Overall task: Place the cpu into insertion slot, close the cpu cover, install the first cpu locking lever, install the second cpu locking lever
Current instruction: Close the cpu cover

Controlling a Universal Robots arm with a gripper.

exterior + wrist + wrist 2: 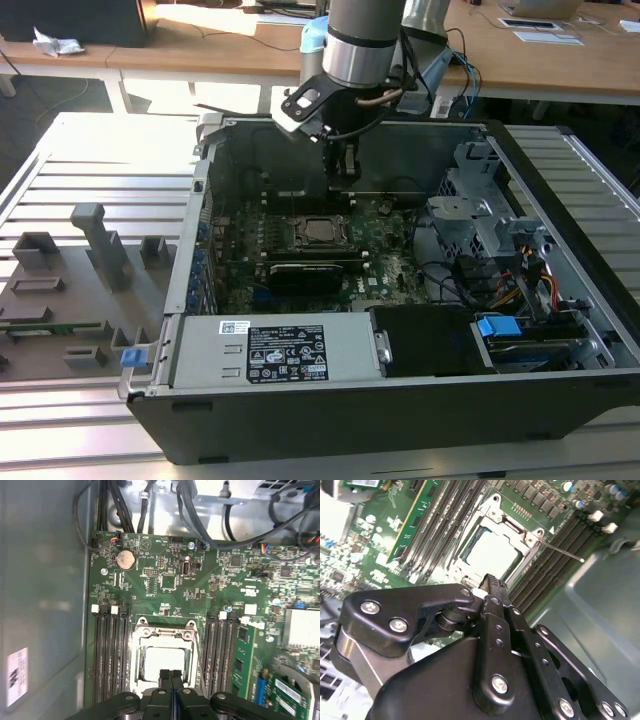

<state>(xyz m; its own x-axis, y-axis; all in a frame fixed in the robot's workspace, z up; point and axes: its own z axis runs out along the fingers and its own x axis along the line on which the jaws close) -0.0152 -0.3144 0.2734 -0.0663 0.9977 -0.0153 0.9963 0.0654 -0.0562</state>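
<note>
I can make out no wording or numbers from here. In the exterior view, a large label (pixel 285 358) crowded with tiny print and symbols sits on the silver power supply box (pixel 200 355) at the near side of the case. A small white sticker (pixel 235 326) sits toward the exterior view's left of it.

In the first wrist view, a white sticker (pixel 17 676) is on the grey case wall (pixel 45 580). A white triangle sign (pixel 144 543) is printed on the green circuit board (pixel 150 597).

In the second wrist view, what looks like a small white triangle (pixel 551 529) marks one corner of the insertion slot (pixel 496 514).
</note>
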